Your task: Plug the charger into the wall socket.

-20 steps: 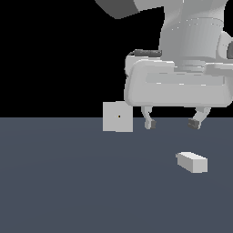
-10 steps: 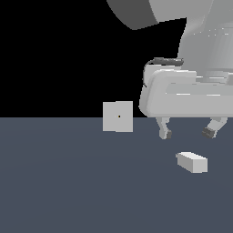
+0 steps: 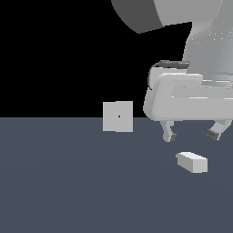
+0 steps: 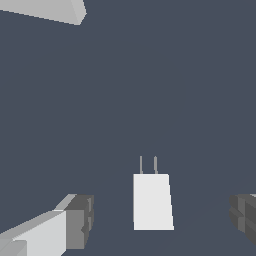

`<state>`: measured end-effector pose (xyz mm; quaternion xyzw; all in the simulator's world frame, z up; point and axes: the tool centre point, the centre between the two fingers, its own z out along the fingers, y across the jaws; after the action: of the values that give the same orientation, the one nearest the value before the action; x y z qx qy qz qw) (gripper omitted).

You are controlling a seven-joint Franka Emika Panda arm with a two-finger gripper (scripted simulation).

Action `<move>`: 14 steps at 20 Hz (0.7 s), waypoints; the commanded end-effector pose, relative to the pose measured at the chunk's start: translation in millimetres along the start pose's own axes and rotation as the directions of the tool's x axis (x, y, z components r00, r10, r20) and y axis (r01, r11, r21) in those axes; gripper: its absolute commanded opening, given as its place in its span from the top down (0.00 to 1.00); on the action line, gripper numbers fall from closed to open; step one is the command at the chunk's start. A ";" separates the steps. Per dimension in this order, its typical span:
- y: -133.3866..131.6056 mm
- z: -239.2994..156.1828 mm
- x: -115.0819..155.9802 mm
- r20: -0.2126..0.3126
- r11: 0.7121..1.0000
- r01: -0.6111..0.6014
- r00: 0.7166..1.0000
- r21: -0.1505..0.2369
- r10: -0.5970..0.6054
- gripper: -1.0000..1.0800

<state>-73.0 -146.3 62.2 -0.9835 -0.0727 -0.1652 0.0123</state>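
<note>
Off-white and small, the charger [image 3: 192,162] lies on the dark floor [image 3: 68,182] just under my gripper [image 3: 191,135], whose jaws stand wide apart and empty, while the socket [image 3: 118,116] stands upright well away toward the exterior view's left. To grasp it well I judge I should come straight down, fingers [image 4: 75,220] straddling the long sides, and close mid-body so the two prongs [image 4: 148,164] stay free and level.

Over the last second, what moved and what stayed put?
The gripper shifted toward the exterior view's right and came lower, ending open above the charger, holding nothing. The charger lies flat on the floor and the wall socket stands upright, both where they were.
</note>
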 end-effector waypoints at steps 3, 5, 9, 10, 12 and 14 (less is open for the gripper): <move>-0.1 3.9 -1.4 0.000 1.000 0.000 1.000 0.000 0.000 0.04; -0.2 8.7 -3.3 0.000 1.000 0.000 1.000 0.000 0.000 0.04; -0.6 24.1 -9.0 0.000 1.000 0.001 1.000 0.000 -0.001 0.04; -0.6 28.6 -10.6 0.000 1.000 0.001 1.000 0.000 -0.001 0.04; -0.8 36.1 -13.1 0.000 1.000 0.002 1.000 0.000 -0.002 0.04; -0.7 41.8 -15.0 0.000 1.000 0.002 1.000 0.000 -0.002 0.04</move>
<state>-73.9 -145.6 22.7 -0.9835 -0.0734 -0.1648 0.0124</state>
